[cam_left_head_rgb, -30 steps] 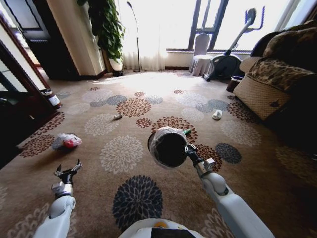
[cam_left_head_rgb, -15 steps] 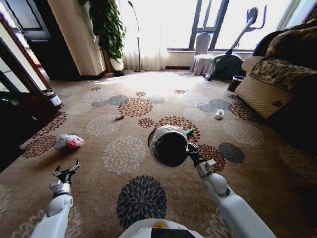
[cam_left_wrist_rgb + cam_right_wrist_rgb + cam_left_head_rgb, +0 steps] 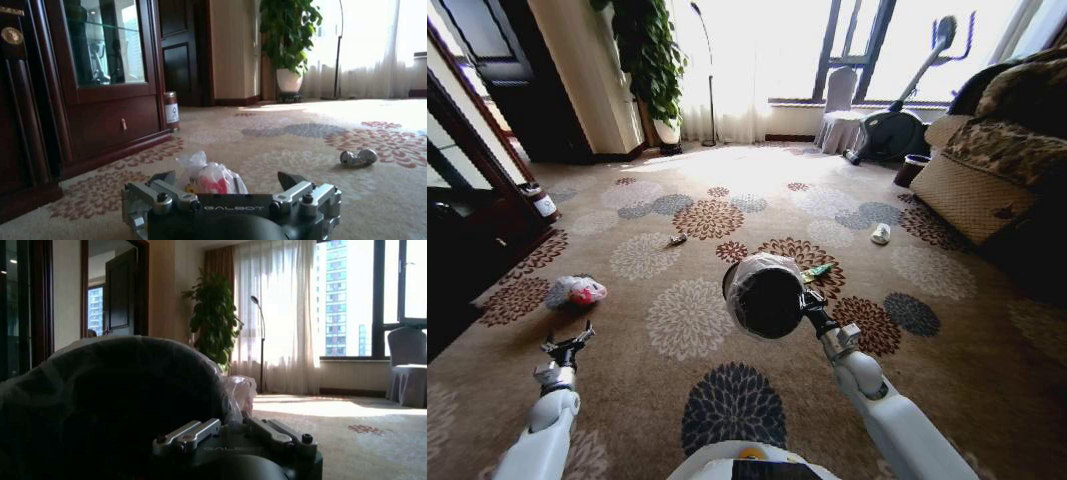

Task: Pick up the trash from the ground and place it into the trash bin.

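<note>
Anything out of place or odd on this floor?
Litter lies scattered on the carpet: a white-pink bag ahead of the open left gripper, a green wrapper and a white scrap. The right gripper holds the trash bin tipped sideways.

A carpet [image 3: 677, 400] patterned with round flowers is spread across the floor. Bright windows [image 3: 867, 45] and white curtains [image 3: 727, 70] are seen far off, a dark wooden cabinet [image 3: 73, 85] left, a sofa [image 3: 997, 160] right.
</note>
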`<state>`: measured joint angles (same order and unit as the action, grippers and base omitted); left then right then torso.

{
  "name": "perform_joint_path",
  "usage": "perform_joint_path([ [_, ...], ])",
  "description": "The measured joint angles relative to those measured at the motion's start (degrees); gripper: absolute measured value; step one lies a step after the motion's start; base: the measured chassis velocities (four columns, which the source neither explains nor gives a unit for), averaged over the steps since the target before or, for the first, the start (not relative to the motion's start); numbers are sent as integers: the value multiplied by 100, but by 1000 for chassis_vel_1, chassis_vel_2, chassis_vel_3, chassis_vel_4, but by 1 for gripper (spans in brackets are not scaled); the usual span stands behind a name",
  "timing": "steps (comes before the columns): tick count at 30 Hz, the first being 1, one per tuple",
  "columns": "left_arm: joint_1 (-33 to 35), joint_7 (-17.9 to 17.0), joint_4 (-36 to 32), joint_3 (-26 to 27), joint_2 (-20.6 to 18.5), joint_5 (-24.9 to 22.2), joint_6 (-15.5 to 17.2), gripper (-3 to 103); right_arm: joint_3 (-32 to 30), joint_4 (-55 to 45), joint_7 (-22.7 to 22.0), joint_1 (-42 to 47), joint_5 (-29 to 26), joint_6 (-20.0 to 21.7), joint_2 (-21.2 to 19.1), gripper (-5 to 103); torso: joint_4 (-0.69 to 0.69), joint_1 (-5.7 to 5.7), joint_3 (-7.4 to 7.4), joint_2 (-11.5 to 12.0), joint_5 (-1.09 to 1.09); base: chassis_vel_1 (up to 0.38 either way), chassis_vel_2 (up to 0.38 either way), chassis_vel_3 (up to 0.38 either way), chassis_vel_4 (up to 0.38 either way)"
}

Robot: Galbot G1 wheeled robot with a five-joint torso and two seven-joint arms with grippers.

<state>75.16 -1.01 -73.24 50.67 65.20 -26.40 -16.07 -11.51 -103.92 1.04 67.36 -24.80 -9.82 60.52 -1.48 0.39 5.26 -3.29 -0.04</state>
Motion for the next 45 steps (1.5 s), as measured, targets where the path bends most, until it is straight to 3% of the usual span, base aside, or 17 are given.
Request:
perform_joint_path([
  [2, -23, 39, 16, -15, -19, -3, 1, 100, -1, 0, 0, -6, 0, -2, -13, 0, -1, 0, 1, 0, 9, 107, 504, -92, -498],
  [8, -213, 143, 233, -117, -111, -52, 50, 100, -34, -18, 3, 45, 57, -57, -62, 0, -4, 3, 2, 2, 2, 113, 382, -101, -342],
  [14, -774, 169, 838, -434, -251, -127, 174, 100, -61, -141, 2, 112, 58, -109, -113, 0, 3, -2, -1, 1, 10, 15, -7, -9, -20],
  [20, -1385, 60, 1334, -781, -379, -134, 199, 100, -78, -241, -1, 177, 80, -152, -138, 0, 3, -1, 0, 1, 4, -29, -52, 2, 40],
  [26, -1479, -24, 1365, -912, -468, -382, 423, 100, -83, -257, 0, 192, 90, -161, -138, 0, -4, -1, 0, 1, 4, -18, 56, 44, -44],
  [37, -1685, -222, 1598, -1079, -493, -516, 548, 100, -28, -237, -1, 167, 140, -198, -142, 0, 2, 3, 2, 1, 4, -90, 79, 79, -81],
  [39, -1854, -383, 1841, -1123, -520, -476, 618, 100, 2, -212, -1, 170, 99, -280, -140, 0, 0, 2, 1, 1, 2, 0, 0, 0, 0],
  [45, -2257, -425, 2384, -1295, -643, -547, 725, 100, 11, -236, 1, 182, 45, -395, -147, 0, -2, -1, 0, 0, 6, 0, 0, 0, 0],
])
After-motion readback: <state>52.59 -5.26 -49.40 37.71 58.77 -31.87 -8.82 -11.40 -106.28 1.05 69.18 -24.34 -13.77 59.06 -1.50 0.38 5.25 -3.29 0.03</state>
